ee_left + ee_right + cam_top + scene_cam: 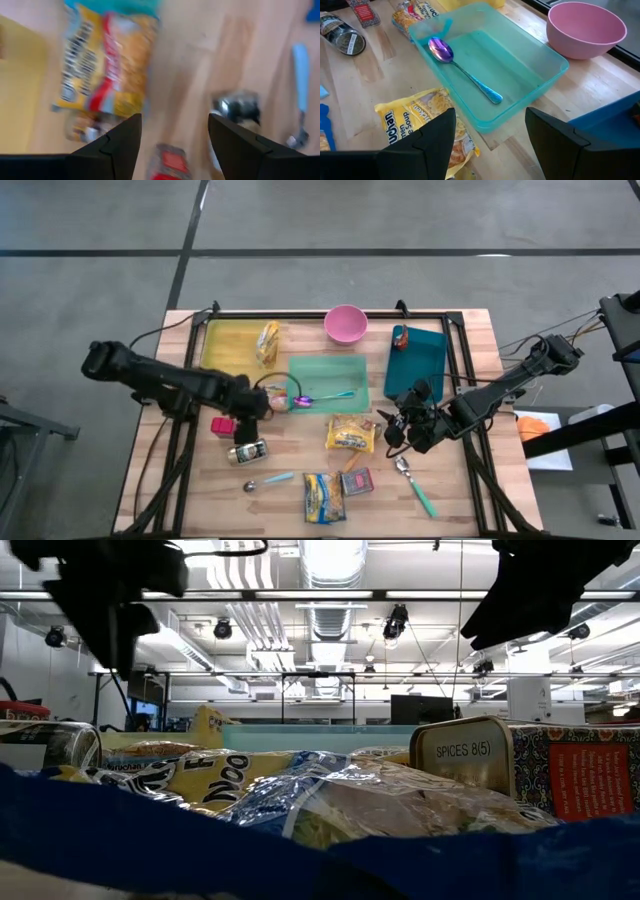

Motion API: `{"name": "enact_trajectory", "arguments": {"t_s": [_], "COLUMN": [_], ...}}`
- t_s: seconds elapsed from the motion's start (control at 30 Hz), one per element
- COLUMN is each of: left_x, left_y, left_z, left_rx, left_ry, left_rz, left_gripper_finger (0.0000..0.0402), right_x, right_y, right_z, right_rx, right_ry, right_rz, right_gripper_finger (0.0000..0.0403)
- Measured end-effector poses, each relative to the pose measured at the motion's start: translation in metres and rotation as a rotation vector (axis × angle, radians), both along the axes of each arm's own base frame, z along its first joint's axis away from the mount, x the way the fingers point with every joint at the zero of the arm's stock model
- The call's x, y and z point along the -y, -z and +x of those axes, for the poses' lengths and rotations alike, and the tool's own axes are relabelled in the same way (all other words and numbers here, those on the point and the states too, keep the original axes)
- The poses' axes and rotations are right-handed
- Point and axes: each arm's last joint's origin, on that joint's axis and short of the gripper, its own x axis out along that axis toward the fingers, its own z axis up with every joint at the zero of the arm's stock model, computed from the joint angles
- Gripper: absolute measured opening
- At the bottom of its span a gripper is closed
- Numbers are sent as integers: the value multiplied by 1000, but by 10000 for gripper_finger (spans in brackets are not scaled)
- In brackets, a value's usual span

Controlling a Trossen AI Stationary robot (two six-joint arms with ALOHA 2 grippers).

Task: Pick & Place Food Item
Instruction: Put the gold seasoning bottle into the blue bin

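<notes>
pink bowl (pixel 345 324), iridescent spoon (pixel 462 70) in green tray (pixel 328 366), blue tray (pixel 416 356)

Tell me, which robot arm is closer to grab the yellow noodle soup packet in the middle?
Probably the right. The right gripper, open and empty, hangs just beside the noodle soup packet. The left gripper, also open, sits farther off at the green tray's other corner.

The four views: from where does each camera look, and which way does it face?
High view: above the table, facing down; both arms show.
Low view: at table height, facing level past food packets and a spice tin; arms hang above.
Left wrist view: faces down on a noodle packet; open left gripper.
Right wrist view: faces the green tray with spoon; open right gripper.
High and right wrist views share the pink bowl.
</notes>
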Motion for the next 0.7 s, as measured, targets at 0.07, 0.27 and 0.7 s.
{"name": "enact_trajectory", "arguments": {"t_s": [0.07, 0.27, 0.7], "left_x": [8, 33, 90], "left_y": [4, 11, 15], "left_z": [-4, -13, -41], "left_rx": [-15, -11, 283], "left_ry": [0, -4, -309], "left_rz": [-12, -30, 24], "left_gripper_finger": [237, 237, 237], "right_x": [0, 0, -1], "right_y": [0, 0, 0], "right_z": [0, 0, 0], "right_rx": [3, 7, 1], "right_ry": [3, 7, -1], "right_rz": [5, 18, 29], "right_gripper_finger": [237, 237, 237]}}
